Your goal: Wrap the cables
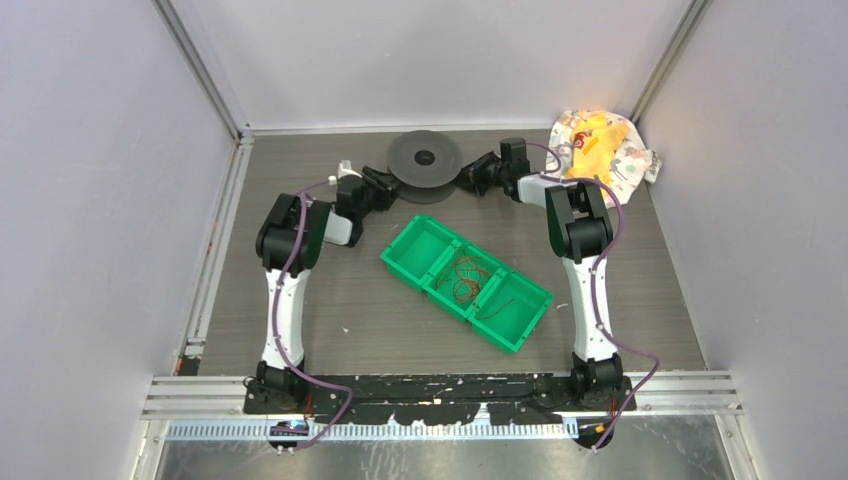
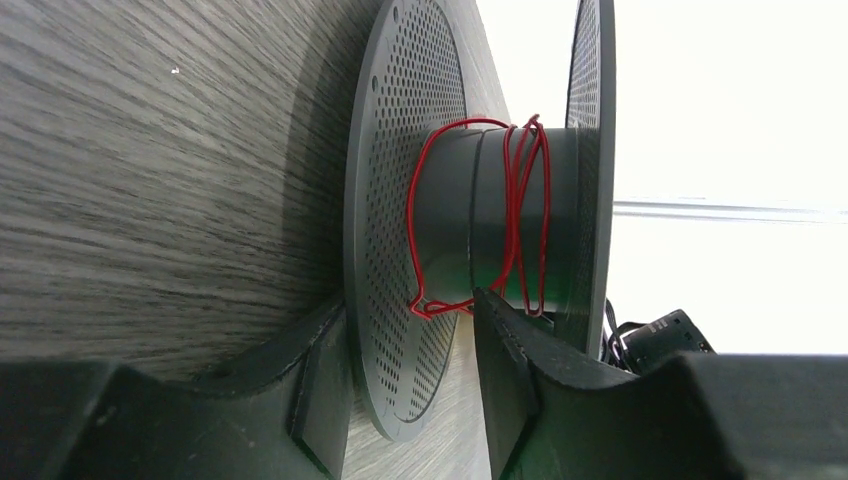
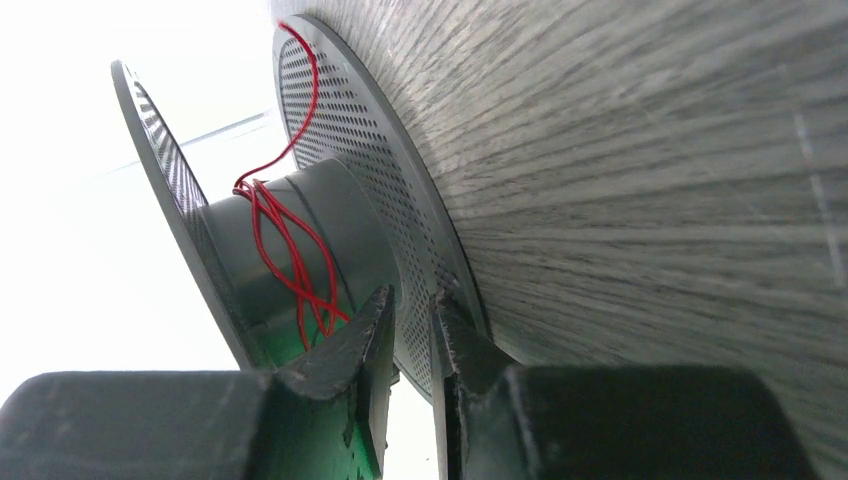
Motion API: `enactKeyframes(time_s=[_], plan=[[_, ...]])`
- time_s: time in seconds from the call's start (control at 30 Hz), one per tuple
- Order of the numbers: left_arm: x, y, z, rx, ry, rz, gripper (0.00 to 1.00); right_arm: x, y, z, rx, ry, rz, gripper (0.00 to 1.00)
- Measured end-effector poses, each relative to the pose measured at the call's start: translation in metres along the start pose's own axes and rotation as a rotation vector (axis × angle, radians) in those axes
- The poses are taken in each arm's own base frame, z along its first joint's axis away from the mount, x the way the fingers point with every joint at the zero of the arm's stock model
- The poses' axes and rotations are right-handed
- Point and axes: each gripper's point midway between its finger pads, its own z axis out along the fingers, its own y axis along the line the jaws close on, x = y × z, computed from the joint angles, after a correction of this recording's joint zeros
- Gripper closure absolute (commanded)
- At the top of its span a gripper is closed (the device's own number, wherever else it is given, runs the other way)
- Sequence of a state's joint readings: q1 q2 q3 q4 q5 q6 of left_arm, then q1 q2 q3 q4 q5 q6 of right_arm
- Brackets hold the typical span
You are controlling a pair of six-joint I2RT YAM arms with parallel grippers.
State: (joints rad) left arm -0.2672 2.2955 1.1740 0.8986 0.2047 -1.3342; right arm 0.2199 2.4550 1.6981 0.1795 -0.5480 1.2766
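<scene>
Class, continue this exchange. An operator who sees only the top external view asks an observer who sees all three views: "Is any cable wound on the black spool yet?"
Observer: Yes, red cable sits in a few loose turns round the hub of the spool.
Operator: How is it held on the left?
Observer: The left gripper straddles the flange nearest the table.
Operator: And on the right?
Observer: The right gripper is partly open at that same flange's rim.

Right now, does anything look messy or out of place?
Yes: the red wire on the spool lies in loose, crossing turns, and one strand strays up the flange to its rim. A tangle of wire sits in the middle compartment of the green tray.
</scene>
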Motion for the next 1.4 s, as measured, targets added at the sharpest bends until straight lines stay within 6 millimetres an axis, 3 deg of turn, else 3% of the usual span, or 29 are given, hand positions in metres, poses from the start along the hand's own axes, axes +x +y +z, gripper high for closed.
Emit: enactKeyframes(time_s=[0.23, 0.53, 0.73, 0.93, 1.23, 1.4], plan=[[0.001, -0.001, -0.001, 0.004, 0.006, 0.007, 0.49, -0.001, 0.001, -0.001, -0.01, -0.002, -0.003, 0.75], [-0.002, -0.002, -0.011, -0.024, 0.032, 0.067, 0.35, -0.008, -0.004, -0.006, -0.029, -0.011, 0.007, 0.73], [-0.012, 0.002, -0.022, -0.07, 0.05, 0.104, 0.34, -0.02, -0.006, -0.015, -0.033, -0.034, 0.013, 0.67], [-0.016, 0.004, -0.031, -0.113, 0.076, 0.133, 0.34, -0.026, -0.004, -0.024, -0.022, -0.051, -0.003, 0.54], [-0.016, 0.006, -0.036, -0.128, 0.099, 0.133, 0.34, -0.028, -0.009, -0.037, 0.006, -0.061, -0.008, 0.52], [-0.017, -0.005, -0.04, -0.12, 0.104, 0.155, 0.34, -0.031, -0.005, -0.052, 0.015, -0.073, -0.023, 0.5]])
